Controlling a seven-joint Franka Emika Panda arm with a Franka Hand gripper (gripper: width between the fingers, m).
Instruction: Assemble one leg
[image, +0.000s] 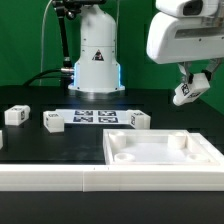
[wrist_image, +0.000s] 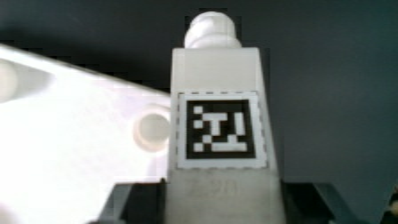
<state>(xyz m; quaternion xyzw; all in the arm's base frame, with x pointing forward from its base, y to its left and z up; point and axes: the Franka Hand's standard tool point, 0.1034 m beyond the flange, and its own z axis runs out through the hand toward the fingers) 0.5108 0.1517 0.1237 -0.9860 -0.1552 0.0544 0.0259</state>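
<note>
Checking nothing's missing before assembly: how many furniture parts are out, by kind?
Legs: 4, three loose, one in the gripper
Tray: 1
Total: 5

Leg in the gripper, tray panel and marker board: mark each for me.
leg (wrist_image: 221, 80), wrist view, body above the tag.
tray panel (image: 155, 160), exterior view, bare floor between sockets.
marker board (image: 98, 117), exterior view, its middle.
</note>
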